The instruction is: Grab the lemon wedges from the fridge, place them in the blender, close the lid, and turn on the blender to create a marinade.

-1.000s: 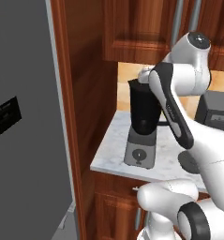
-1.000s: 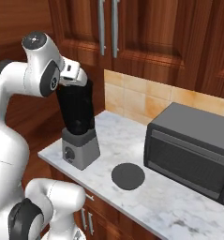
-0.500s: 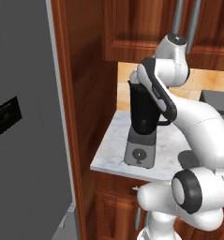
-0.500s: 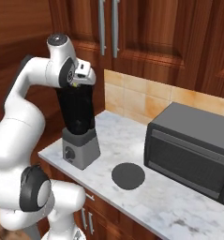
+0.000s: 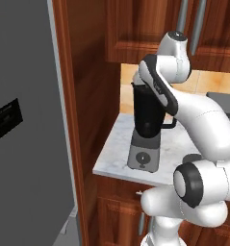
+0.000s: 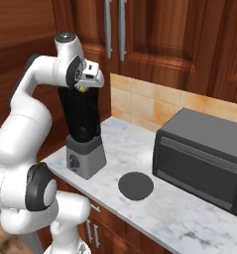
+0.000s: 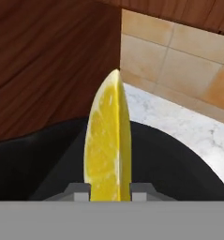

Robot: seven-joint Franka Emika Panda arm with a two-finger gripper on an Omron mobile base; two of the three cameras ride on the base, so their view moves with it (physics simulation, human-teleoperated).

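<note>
A bright yellow lemon wedge (image 7: 108, 145) stands upright between my two fingertips, and my gripper (image 7: 108, 193) is shut on it. Just below it lies the open dark mouth of the blender (image 7: 38, 164). In the right base view my gripper (image 6: 83, 90) hovers at the top of the blender (image 6: 82, 124), with a speck of the lemon wedge (image 6: 82, 90) at the fingers. The blender (image 5: 147, 125) stands on its grey base at the counter's left end. The lid (image 6: 135, 186) lies flat on the counter to the right of the blender. The fridge (image 5: 25, 120) fills the left, door open.
A dark grey toaster oven (image 6: 204, 156) stands at the right of the marble counter (image 6: 189, 208). Wooden wall cabinets (image 6: 140, 30) hang above, and a wooden side panel (image 5: 87, 120) separates counter and fridge. A tiled backsplash (image 7: 179, 56) runs behind the blender.
The arm has shifted at the elbow and kept the hand with the lemon wedge over the blender's mouth. The blender, lid and toaster oven have stayed put.
</note>
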